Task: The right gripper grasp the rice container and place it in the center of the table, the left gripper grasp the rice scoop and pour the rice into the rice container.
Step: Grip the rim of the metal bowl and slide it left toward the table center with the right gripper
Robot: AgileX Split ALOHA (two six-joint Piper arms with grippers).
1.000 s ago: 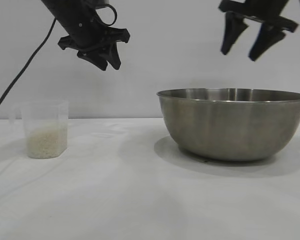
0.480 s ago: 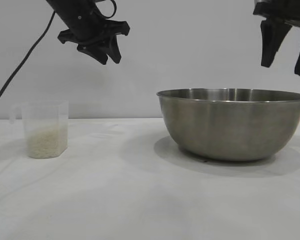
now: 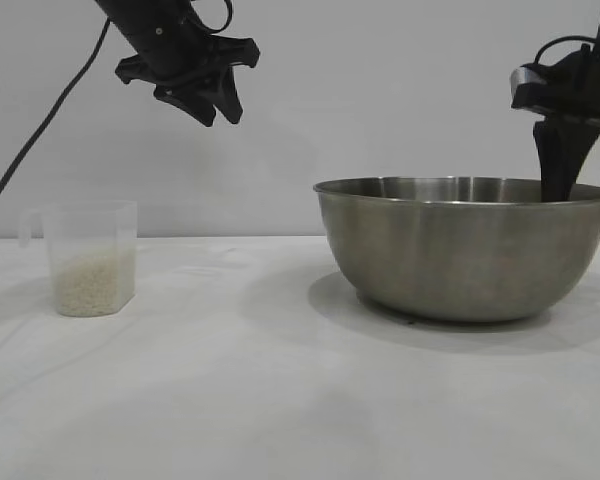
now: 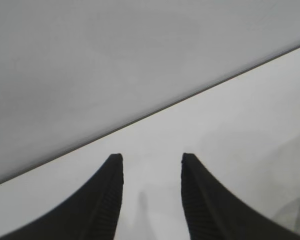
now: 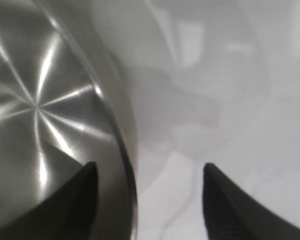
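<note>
Right jaws: the right gripper (image 3: 585,190) stands with its fingers apart, straddling the rim. The right wrist view shows one finger inside the bowl and one outside, with the rolled edge between them and no pinch yet.
Left jaws: the left gripper (image 3: 218,115) is partly spread with nothing between its fingers. It hangs high, up and to the right of the scoop, tilted downward.
Rice container: the rice container (image 3: 465,250) sits on the right side of the table, upright, and its polished inside looks empty.
Rice scoop: the rice scoop (image 3: 90,255) stands upright at the left, well apart from the bowl, untouched.
Rice: the rice (image 3: 92,285) fills roughly the lower part of the scoop.
Step in hand: this looks like the first grasp, taking the bowl by its right-hand rim.
Next move: the fingers need to clamp on the thin rim, then carry or slide the bowl toward the middle. The steel is smooth, so a shallow bite could slip or tip the bowl.
Left arm's turn: it appears to be waiting until the bowl is placed.
Surface: the table (image 3: 280,400) is white and flat, showing soft shadows.
Room: a plain pale wall (image 3: 380,80) stands behind, and a black cable (image 3: 40,140) trails down from the left arm.
</note>
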